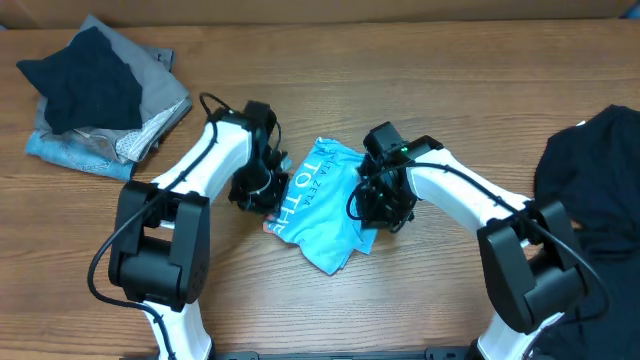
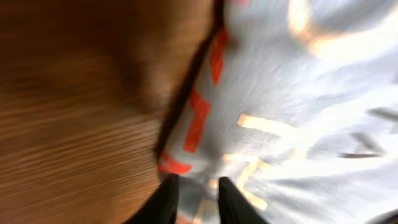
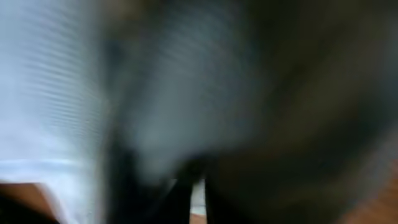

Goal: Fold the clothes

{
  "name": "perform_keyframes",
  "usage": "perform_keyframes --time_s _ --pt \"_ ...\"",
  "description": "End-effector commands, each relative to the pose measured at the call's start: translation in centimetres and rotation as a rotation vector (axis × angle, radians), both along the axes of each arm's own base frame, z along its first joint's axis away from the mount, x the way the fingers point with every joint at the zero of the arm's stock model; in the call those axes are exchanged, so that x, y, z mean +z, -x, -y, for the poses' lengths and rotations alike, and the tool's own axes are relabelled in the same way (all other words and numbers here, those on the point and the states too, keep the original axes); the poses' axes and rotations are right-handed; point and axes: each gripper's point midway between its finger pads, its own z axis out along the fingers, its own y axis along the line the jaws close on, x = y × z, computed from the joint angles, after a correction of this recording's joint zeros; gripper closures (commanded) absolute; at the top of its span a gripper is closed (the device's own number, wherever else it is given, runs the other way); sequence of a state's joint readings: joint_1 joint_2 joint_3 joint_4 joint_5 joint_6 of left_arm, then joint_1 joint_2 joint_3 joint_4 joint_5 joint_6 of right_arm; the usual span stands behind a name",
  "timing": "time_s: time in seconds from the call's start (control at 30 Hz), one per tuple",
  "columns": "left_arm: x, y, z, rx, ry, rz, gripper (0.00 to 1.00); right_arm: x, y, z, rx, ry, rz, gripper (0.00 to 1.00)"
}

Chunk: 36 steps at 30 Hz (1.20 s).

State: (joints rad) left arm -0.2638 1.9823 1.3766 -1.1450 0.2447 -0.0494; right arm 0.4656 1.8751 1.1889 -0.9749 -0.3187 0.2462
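The light sky-blue T-shirt with white lettering lies bunched into a small bundle at the table's middle. My left gripper is at its left edge. In the left wrist view its fingers are close together with the shirt's edge between them, beside orange print. My right gripper is at the bundle's right edge. The right wrist view is blurred; its fingers are nearly together on a thin strip of pale fabric. The black T-shirt lies at the far right.
A pile of dark, grey and light blue clothes sits at the back left. The wooden table runs across the view. Both arm bases stand at the front edge.
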Motion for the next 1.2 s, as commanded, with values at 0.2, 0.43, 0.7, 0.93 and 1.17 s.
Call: perform_keyframes --time_s 0.2,0.43,0.7,0.93,1.17 --pt "2.3 -4.2 1.1 0.058 0.139 0.123 0.38 1.9 -1.1 5.6 -0.074 0.232 0.087 0.63" --pt "1.4 -5.4 4.0 0.107 0.275 0.173 0.21 7.6 -3.2 0.8 -0.048 -0.071 0.234 0.56" --pt "0.6 -3.3 3.6 0.161 0.251 0.076 0.24 7.6 -5.5 -1.8 -0.095 -0.194 0.290 0.57" --pt "1.5 -0.3 2.4 0.082 0.244 -0.032 0.69 1.5 -7.4 -1.7 -0.198 -0.140 0.213 0.84" --pt "7.0 -1.6 0.5 0.096 0.293 0.074 0.63 -1.1 -5.1 2.7 -0.501 0.057 -0.007 0.94"
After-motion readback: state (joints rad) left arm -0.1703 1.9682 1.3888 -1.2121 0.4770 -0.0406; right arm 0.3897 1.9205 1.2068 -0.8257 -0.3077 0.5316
